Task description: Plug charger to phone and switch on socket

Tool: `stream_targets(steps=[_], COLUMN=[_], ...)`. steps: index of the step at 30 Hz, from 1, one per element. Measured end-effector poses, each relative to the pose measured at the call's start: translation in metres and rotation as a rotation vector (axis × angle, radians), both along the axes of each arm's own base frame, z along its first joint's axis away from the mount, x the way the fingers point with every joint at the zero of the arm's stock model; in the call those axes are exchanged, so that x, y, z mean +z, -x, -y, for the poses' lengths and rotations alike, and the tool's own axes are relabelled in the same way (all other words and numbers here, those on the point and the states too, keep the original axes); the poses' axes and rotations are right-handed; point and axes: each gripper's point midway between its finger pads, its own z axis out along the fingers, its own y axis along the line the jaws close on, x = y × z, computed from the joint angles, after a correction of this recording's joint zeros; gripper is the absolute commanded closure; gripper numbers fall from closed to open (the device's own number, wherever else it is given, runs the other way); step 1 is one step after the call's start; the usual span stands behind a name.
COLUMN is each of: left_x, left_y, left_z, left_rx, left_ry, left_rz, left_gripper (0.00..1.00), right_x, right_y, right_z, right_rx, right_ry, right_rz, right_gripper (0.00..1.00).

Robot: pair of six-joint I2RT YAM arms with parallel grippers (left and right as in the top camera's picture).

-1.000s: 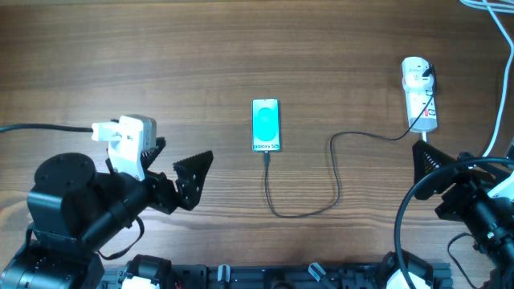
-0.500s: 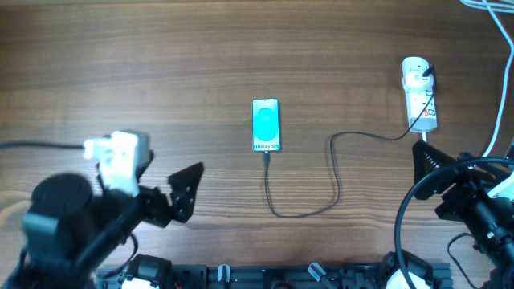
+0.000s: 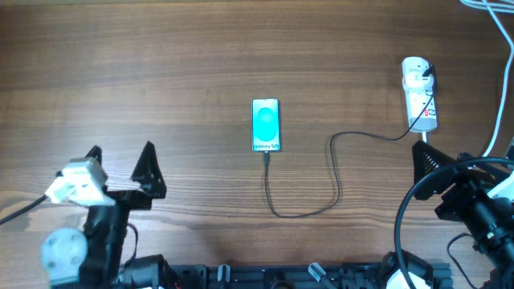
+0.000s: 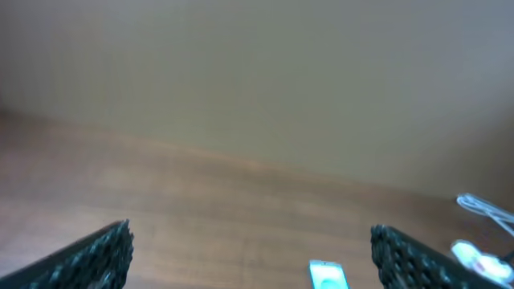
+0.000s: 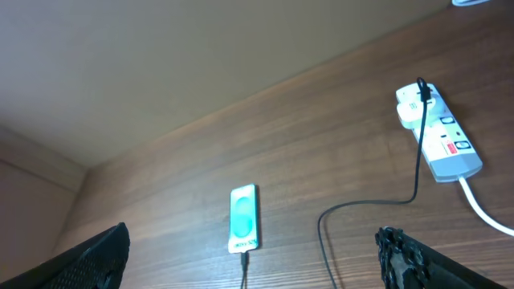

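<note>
A phone (image 3: 266, 125) with a lit teal screen lies flat at the table's middle; it also shows in the right wrist view (image 5: 243, 218) and at the bottom of the blurred left wrist view (image 4: 326, 275). A black cable (image 3: 336, 172) runs from the phone's near end in a loop to a plug in the white power strip (image 3: 418, 93), also seen in the right wrist view (image 5: 438, 134). My left gripper (image 3: 120, 158) is open and empty at the front left, far from the phone. My right gripper is open; only one finger (image 3: 424, 163) shows overhead, near the strip's front end.
A white lead (image 3: 504, 72) runs along the table's right edge from the back corner. The strip's own white cord (image 5: 486, 210) trails toward the front right. A plain wall rises behind the table.
My left arm has swung to the left, away from the table's middle, its gripper now pointing toward the back. The right arm, phone and cable have not moved.
</note>
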Motion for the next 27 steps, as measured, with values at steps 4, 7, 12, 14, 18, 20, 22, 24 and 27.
stream_targets(steps=[4,7,12,14,18,20,22,24,27], left_x=[-0.022,-0.037,-0.073,-0.083,-0.089,-0.097,-0.109,-0.126,-0.152], left_y=[-0.014,-0.022,-0.026,-0.025,-0.022,-0.023,-0.024,-0.026,-0.028], left_z=[0.001,0.000,-0.009,-0.018,-0.030,-0.034,-0.038,-0.040,-0.040], left_rx=[-0.019,-0.028,0.021,0.072,0.141,0.173,0.200,0.218,0.237], left_ry=[0.033,0.088,0.229,0.283,0.319,0.332,0.338,0.344,0.354], left_rz=[0.094,0.163,0.161,0.168,0.179,0.160,0.130,0.096,0.022], left_gripper=[0.00,0.00,0.00,0.00,0.00,0.00,0.00,0.00,0.00], right_x=[0.000,0.000,0.000,0.000,0.000,0.000,0.000,0.000,0.000], right_y=[0.000,0.000,0.000,0.000,0.000,0.000,0.000,0.000,0.000], right_z=[0.000,0.000,0.000,0.000,0.000,0.000,0.000,0.000,0.000], right_rx=[0.000,0.000,0.000,0.000,0.000,0.000,0.000,0.000,0.000], right_ry=[0.000,0.000,0.000,0.000,0.000,0.000,0.000,0.000,0.000], right_rz=[-0.001,-0.001,-0.001,-0.001,-0.001,-0.001,-0.001,-0.001,-0.001], right_gripper=[0.01,0.01,0.00,0.00,0.00,0.00,0.00,0.00,0.00])
